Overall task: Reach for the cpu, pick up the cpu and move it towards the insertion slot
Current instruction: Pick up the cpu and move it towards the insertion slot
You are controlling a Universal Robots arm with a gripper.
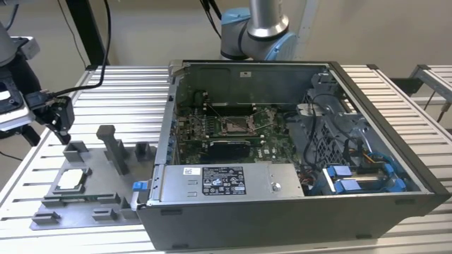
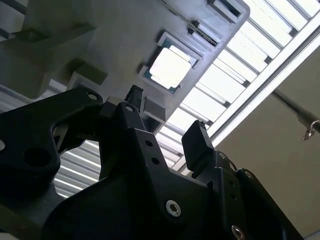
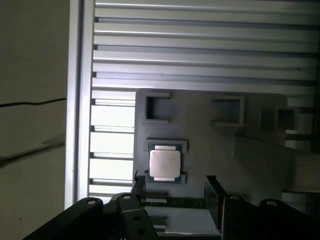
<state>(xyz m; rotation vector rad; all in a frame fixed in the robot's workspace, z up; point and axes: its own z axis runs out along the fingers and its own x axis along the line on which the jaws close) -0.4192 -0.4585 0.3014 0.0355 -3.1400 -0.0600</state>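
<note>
Logged the gripper poised over the grey fixture tray, fingers apart with nothing between, seemingly lined up to straddle the cpu, not yet touching it. Found the cpu lying flat, metal top up, in a shallow square recess by the tray's outer edge, raised lips likely there to stop sliding. Placed the tray near a corner of the slatted table, beside the open computer case. Spotted the insertion slot inside the case, looking unfilled, well apart from the cpu

The slatted table carries a grey fixture (plastic) and computer case.
</note>
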